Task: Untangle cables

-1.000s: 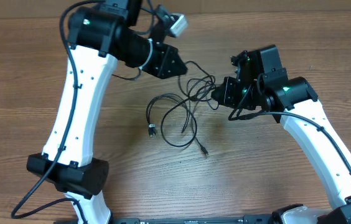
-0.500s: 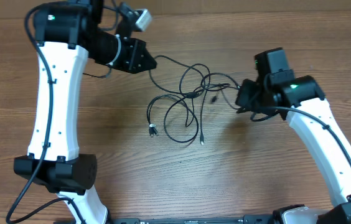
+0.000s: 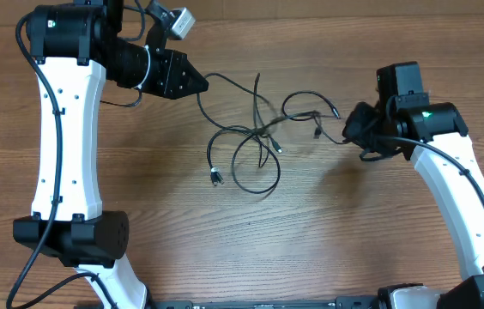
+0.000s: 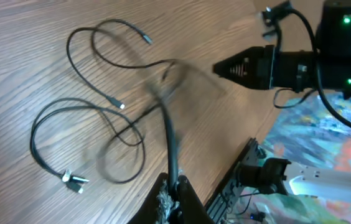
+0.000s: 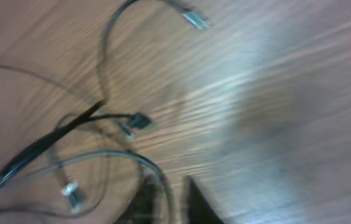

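The cables are thin black cords lying in loose loops on the wooden table between the arms. My left gripper is at the upper left, shut on one cord that runs right into the tangle. The left wrist view shows this cord rising from the closed jaws. My right gripper is at the right end of the tangle. In the blurred right wrist view its fingers stand slightly apart. A cord passes loosely between them. Silvery plug ends lie nearby.
A plug pair lies at the lower left of the loops. In the left wrist view the right arm shows at the top right. The table's edge and colourful floor clutter sit beyond it.
The arms have drawn apart, left arm leftward and right arm rightward. This stretched the tangle into wider loops. The right gripper's fingers have parted slightly.
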`<state>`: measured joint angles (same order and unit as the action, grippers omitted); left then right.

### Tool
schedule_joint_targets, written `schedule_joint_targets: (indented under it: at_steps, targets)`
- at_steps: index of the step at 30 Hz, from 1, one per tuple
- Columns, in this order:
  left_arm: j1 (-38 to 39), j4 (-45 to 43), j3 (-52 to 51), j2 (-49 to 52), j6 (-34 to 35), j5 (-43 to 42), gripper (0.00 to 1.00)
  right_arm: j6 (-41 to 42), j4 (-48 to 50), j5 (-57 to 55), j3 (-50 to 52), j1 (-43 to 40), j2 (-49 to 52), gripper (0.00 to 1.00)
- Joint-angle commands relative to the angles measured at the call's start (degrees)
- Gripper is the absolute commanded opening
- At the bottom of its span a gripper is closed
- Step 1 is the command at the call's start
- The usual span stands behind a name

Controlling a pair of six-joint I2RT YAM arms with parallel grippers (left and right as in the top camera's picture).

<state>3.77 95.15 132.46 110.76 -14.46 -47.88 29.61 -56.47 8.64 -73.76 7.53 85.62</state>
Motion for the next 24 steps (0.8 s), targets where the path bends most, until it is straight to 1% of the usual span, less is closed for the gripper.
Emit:
schedule_joint_targets:
  at_steps: [1,2,3,5,9,11,15,17,20,24]
  targets:
    - [0.68,0.22,0.13,0.11,-2.78,-1.62,0.04,-12.15,0.94,10.29,-0.07,-0.09,-0.09,0.52]
    - [0.81,0.31,0.13,0.11,-2.73,-0.04,0.04,-13.92,0.68,11.04,-0.07,-0.09,-0.09,0.57]
    - [1.05,0.52,0.13,0.11,-2.71,1.90,0.04,-14.58,0.31,10.99,-0.07,-0.09,-0.09,0.60]
    - [1.49,1.05,0.13,0.11,-2.71,5.05,0.04,-14.91,-0.26,10.97,-0.07,-0.11,-0.09,0.60]
    - [2.58,1.64,0.13,0.11,-2.78,4.76,0.04,-14.88,0.04,13.25,-0.07,-0.09,-0.09,0.62]
    - [3.58,1.64,0.13,0.11,-3.56,2.73,0.04,-14.97,0.72,18.05,-0.07,-0.09,-0.09,0.64]
    - [6.32,1.64,0.13,0.11,-10.82,-9.62,0.04,-18.88,3.98,32.48,-0.07,0.09,-0.09,0.66]
    - [7.82,1.64,0.13,0.11,-14.16,-13.53,0.04,-19.21,5.64,36.39,-0.07,0.46,-0.09,0.64]
    - [10.03,1.36,0.13,0.13,-15.89,-13.20,0.04,-19.21,7.41,40.06,-0.07,1.20,-0.09,0.59]
    - [12.35,0.55,0.13,0.13,-16.02,-13.25,0.04,-19.10,9.18,42.95,-0.07,2.95,-0.09,0.58]
